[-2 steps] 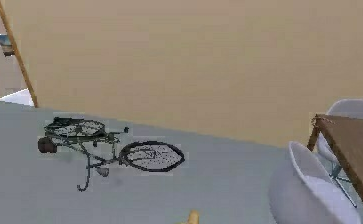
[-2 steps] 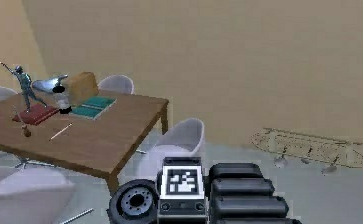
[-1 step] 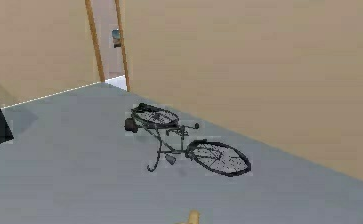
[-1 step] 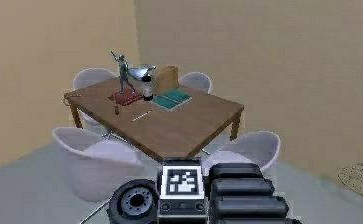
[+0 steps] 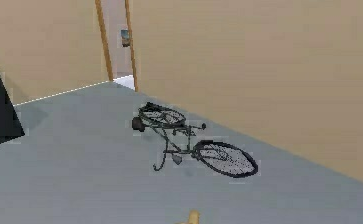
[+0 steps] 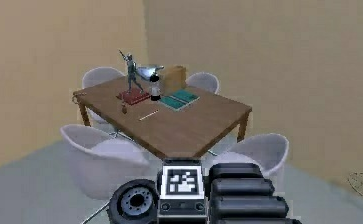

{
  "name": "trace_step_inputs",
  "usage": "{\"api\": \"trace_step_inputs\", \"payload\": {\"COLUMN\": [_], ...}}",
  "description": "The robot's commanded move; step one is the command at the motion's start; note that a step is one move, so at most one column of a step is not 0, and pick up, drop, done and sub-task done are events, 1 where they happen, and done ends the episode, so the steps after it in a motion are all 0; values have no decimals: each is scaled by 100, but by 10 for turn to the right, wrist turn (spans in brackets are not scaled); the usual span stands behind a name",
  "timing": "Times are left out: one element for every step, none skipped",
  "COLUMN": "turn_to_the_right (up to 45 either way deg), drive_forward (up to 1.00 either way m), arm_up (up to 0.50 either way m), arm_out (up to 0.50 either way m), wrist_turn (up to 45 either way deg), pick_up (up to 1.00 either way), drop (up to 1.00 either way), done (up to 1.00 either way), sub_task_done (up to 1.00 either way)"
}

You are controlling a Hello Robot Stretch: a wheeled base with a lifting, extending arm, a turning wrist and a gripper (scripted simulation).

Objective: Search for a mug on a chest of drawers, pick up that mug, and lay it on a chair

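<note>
In the forward view, starting at its left, you have a dark block [image 5: 1, 108] at the edge. Next comes a door [image 5: 117, 40] in the far wall, then a bicycle [image 5: 189, 146] lying flat on the floor [image 5: 79, 170] across the way ahead.

In the arm side view you meet a white chair [image 6: 101, 158] first. After it comes the wooden tabletop [image 6: 204, 118], which carries a grey figure [image 6: 135, 68], a dark bottle-like thing [image 6: 155, 88] and a teal book [image 6: 179, 98]. A second near chair [image 6: 257, 152] follows.

Your claw [image 6: 137, 200] looks to be the dark body low down, just left of the white marker [image 6: 181, 182]. Its far end is not clear, so you cannot tell whether it holds anything.

You cannot yet tell which way the mug lies from the claw. The little things on the tabletop are too small to name, and a table is no chest of drawers. My judgement is that you are in the search step, so turn the base and keep wide of the bicycle. The chairs lie near, straight out on the arm's side, but will not serve when you come to lay the mug down.
</note>
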Motion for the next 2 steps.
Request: {"api": "trace_step_inputs", "payload": {"turn_to_the_right": [450, 450], "drive_forward": [0, 0], "arm_up": [0, 0], "arm_out": [0, 0], "wrist_turn": [0, 0], "pick_up": [0, 0], "drop": [0, 0], "done": [0, 0], "sub_task_done": [0, 0]}}
